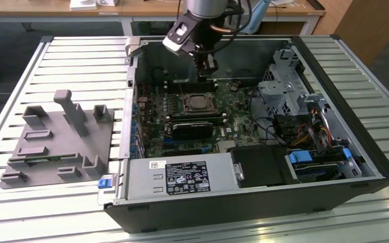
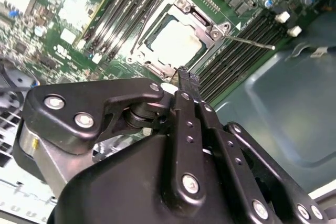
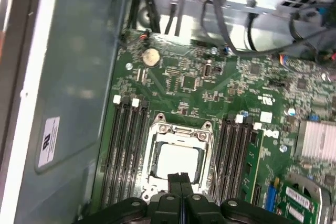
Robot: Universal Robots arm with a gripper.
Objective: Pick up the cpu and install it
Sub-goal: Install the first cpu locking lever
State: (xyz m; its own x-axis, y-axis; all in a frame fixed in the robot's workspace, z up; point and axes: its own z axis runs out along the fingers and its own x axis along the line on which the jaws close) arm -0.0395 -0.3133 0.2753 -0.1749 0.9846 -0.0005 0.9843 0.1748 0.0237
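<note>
The gripper [image 3: 181, 179] hangs with fingers pressed together, nothing between them, tips well above the socket frame [image 3: 181, 129]; beyond them the cpu [image 3: 177, 162] lies flat inside that frame, apparently seated, so no grasp is needed; farther off, motherboard [image 3: 210, 85] and case wall [image 3: 73, 77].

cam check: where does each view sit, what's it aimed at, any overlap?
Exterior view: off the arm, high, angled down into the open computer case; shows the arm and gripper over the motherboard.
First wrist view: on the wrist, looks down past the shut gripper at the cpu in its socket.
Second wrist view: on the wrist, looks obliquely over the gripper linkage at the cpu.
Shared: cpu and gripper, all three.
</note>
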